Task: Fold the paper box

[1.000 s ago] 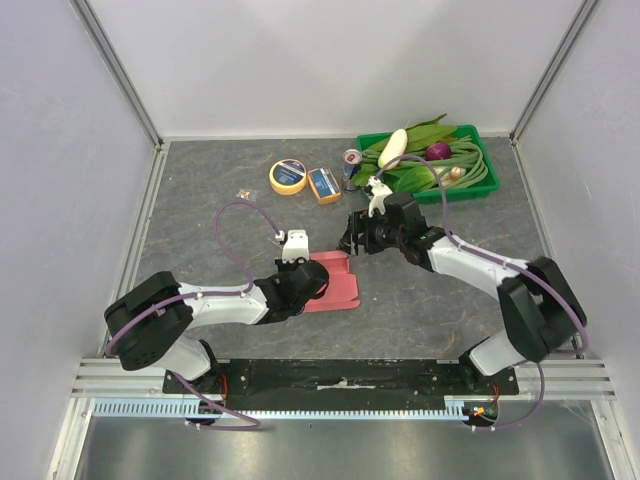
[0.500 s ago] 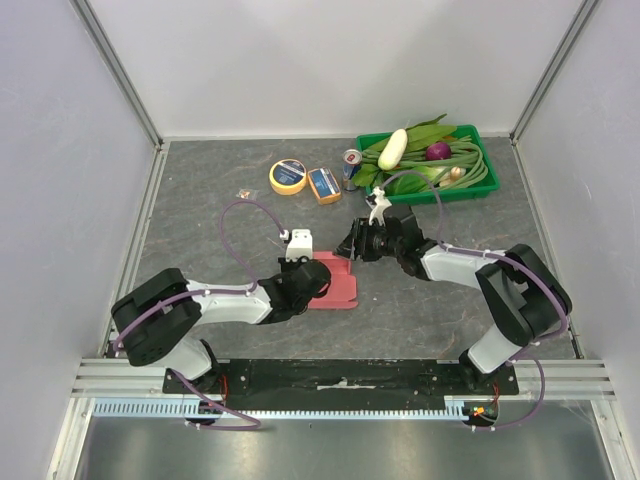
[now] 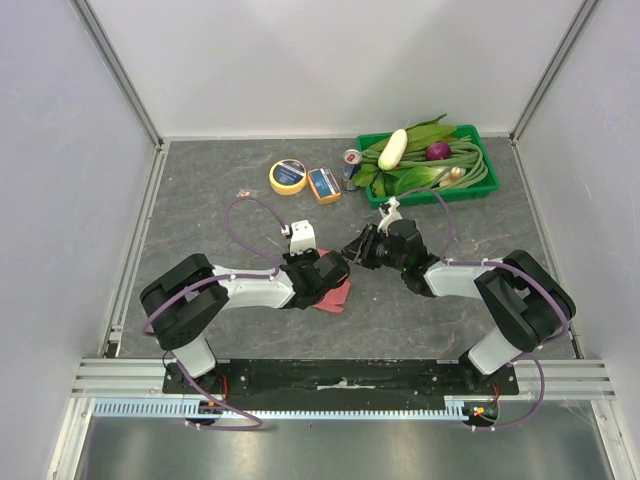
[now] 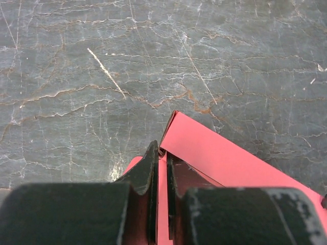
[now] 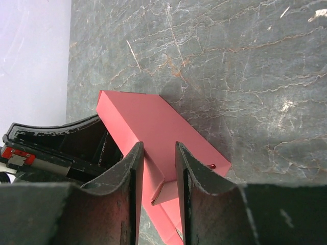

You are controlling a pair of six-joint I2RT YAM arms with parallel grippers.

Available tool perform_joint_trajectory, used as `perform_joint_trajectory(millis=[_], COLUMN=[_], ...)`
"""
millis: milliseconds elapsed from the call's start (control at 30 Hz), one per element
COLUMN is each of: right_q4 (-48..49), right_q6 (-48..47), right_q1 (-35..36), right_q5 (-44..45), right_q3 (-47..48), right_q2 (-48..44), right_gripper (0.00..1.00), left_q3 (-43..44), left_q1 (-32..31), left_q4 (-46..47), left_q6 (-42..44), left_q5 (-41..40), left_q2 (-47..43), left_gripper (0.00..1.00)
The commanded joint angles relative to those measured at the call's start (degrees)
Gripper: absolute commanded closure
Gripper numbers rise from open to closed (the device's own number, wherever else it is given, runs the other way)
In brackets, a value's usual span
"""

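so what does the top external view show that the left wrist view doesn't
Only top external: both arms, the right tool, a green plastic tray of vegetables, a yellow tape roll, a small blue-and-orange box and a drinks can. Only left wrist: a close look at the left tool closed on a thin edge of the pink-red card paper box, beside a raised folded flap. Both: that tool, that box and the grey marbled table.
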Motion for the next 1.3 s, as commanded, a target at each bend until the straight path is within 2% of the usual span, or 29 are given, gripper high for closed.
perform_joint_trajectory(millis=[0,133,167,200,233,333,367,400,500,633,667,733,767,833,867,967,1067,1133,1267], right_q4=[-2.8,-10.5,-12.1,-15.5,-17.0,-19.6,-20.2,-21.1,-22.9,-24.8,-25.2,-26.3,-26.7,-27.0,-26.8,-23.5,-20.6,-18.6,-14.1], right_q6=[2.6,-2.2,-3.3,-4.5,-7.0,-10.0,-10.7,-11.4,-13.7,-16.1,-16.2,-17.1,-17.3,-17.1,-16.9,-14.6,-13.3,-12.5,-11.0], right_q1=[1.7,1.5,1.4,1.3,0.9,-0.1,-0.7,-1.0,-1.8,-2.5,-2.8,-3.0,-3.3,-3.6,-3.6,-3.6,-3.7,-3.7,-3.7], right_q5=[1.5,5.7,6.1,6.3,6.2,5.6,5.0,4.9,4.8,4.1,4.2,4.0,3.8,2.1,1.2,-3.0,-4.1,-4.5,-8.1], right_q3=[-0.9,2.1,3.0,5.2,6.3,8.8,9.3,10.0,11.0,11.7,11.6,11.6,11.4,10.9,10.5,8.4,5.9,4.9,2.3], right_q2=[1.5,-1.9,-2.2,-2.2,-2.3,-2.4,-2.7,-2.9,-3.8,-5.8,-6.4,-7.8,-8.3,-9.3,-9.5,-10.3,-11.4,-11.9,-10.8], right_gripper=[0.63,0.58,0.55,0.53,0.51,0.45,0.43,0.43,0.37,0.27,0.22,0.19,0.17,0.15,0.15,0.16,0.19,0.22,0.33], left_q3=[0.3,-3.3,-4.2,-5.0,-6.7,-11.2,-12.1,-14.0,-17.3,-20.3,-20.7,-21.8,-22.0,-21.3,-20.6,-18.1,-15.4,-13.6,-13.0], left_q1=[0.3,0.4,0.4,0.3,0.3,0.3,0.4,0.4,0.4,1.3,3.5,7.3,12.3,17.7,22.6,29.5,34.2,35.4,36.1], left_q4=[-8.3,-2.9,-1.7,-0.5,1.2,4.9,7.3,8.6,10.8,8.5,7.4,5.6,4.0,1.4,0.8,1.9,5.0,7.1,12.6], left_q6=[-10.1,-3.9,-2.3,-1.1,0.5,4.0,4.8,6.4,10.2,13.5,13.7,14.3,14.2,14.0,14.1,14.9,14.7,14.5,14.6], left_q5=[3.0,4.5,5.1,6.2,6.7,10.1,12.2,13.8,19.9,27.9,32.4,38.8,45.2,51.5,56.0,66.8,75.5,78.1,81.2], left_q2=[4.5,1.4,-0.6,-1.9,-3.0,-8.4,-11.5,-12.9,-20.4,-32.2,-35.1,-42.2,-44.1,-47.1,-47.3,-44.4,-37.4,-34.1,-29.1], left_gripper=[0.98,0.97,0.93,0.86,0.69,0.47,0.44,0.34,0.28,0.25,0.24,0.23,0.23,0.21,0.21,0.21,0.3,0.36,0.4])
